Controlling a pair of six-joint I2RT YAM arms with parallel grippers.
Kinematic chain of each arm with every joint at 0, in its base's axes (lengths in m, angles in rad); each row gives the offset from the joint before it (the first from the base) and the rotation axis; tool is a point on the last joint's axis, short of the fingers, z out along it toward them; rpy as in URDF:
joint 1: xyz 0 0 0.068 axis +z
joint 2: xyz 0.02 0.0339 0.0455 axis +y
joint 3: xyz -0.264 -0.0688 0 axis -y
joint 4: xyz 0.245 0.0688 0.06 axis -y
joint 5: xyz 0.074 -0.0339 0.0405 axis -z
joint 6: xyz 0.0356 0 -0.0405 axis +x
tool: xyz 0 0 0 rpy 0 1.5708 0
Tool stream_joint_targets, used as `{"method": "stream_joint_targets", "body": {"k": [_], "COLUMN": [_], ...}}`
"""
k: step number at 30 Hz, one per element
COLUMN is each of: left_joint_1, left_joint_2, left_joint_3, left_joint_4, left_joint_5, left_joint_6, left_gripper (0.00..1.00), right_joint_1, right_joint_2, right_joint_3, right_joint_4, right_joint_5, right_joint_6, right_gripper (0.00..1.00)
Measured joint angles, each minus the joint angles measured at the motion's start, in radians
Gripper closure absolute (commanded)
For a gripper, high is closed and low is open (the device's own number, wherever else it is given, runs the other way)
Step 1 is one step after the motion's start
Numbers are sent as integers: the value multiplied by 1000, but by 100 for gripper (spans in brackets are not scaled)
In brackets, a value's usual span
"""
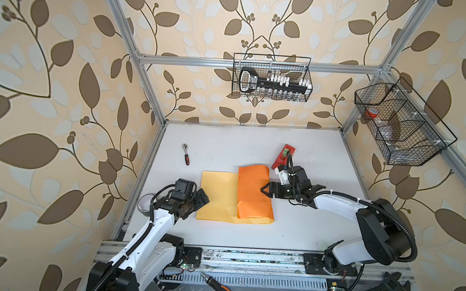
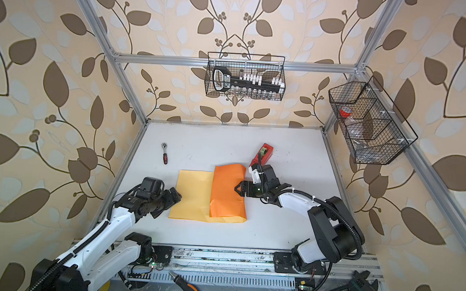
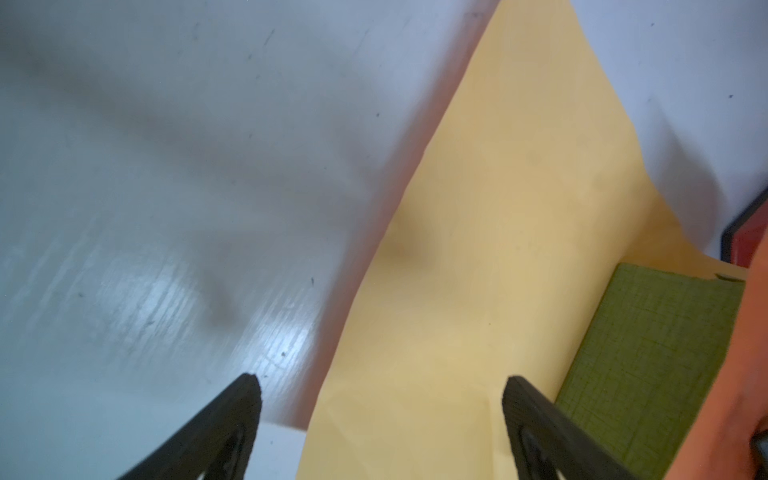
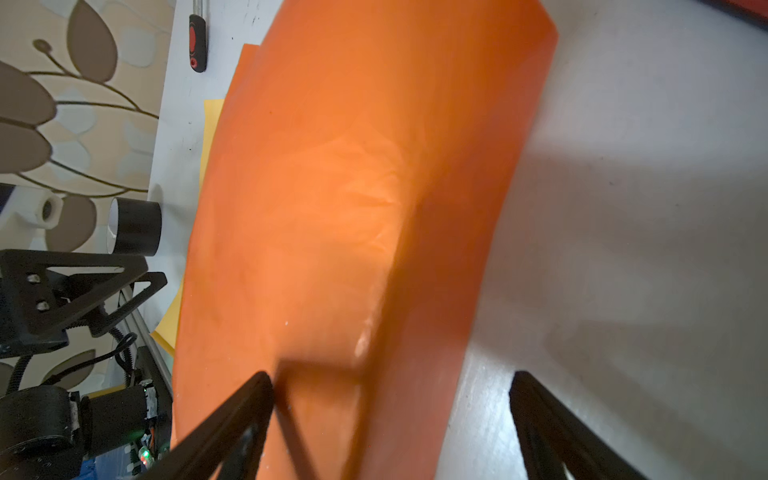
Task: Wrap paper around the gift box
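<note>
- Olive-green, flat and matte, the square gift box [image 3: 648, 365] shows only in the left wrist view. It lies on the paper's pale face, just beside one finger of the left pincer, and its far part is covered by orange paper. In both top views it is hidden.
- The paper [image 1: 216, 196] is a large thin sheet, pale yellow-orange on one face and bright orange on the other. It lies between the two pincers on the white table [image 1: 253, 141].
- The paper's right part is folded over as a bright orange flap [image 1: 254, 193], which bulges over the place where the box lies.
- The left pincer [image 1: 203, 196] stands at the paper's left edge, its jaws spread wide and gripping nothing. In its wrist view [image 3: 380, 382] one finger is over bare table and the other over pale paper.
- The right pincer [image 1: 263, 190] is at the flap's right edge, released too, with its jaws wide apart. In its wrist view [image 4: 392, 378] one finger is over the flap and the other over bare table. Whether it touches the flap cannot be told.
- A red plastic tape dispenser [image 1: 284, 156] sits just beyond the right pincer, near that arm's wrist.
- A small metal ratchet wrench with a red-and-black handle [image 1: 185, 153] lies beyond the left pincer, well apart from the paper.
- A black roll [image 4: 133, 226] stands behind the left pincer, by the table's edge.
</note>
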State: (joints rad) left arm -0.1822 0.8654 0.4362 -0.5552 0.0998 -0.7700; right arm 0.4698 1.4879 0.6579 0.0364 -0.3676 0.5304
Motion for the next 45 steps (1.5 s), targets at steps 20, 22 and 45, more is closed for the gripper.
{"method": "stream_joint_targets", "body": {"k": [20,22,45], "left_joint_1": [0,0,134], "left_joint_2": [93,92,233], "left_joint_3": [-25,-17,-2], "left_joint_4": [148,160,307], "left_joint_5": [237,237,275], "left_joint_6": [9,10,19], "left_gripper": [23,24,46], "right_joint_1": [0,0,0], "right_joint_2": [4,4,6], "right_joint_3": [0,0,0], "right_joint_4": [9,9,10], "right_joint_5": [-4,-4,-6], "right_joint_6": [0,0,0], "right_gripper": [11,11,12]}}
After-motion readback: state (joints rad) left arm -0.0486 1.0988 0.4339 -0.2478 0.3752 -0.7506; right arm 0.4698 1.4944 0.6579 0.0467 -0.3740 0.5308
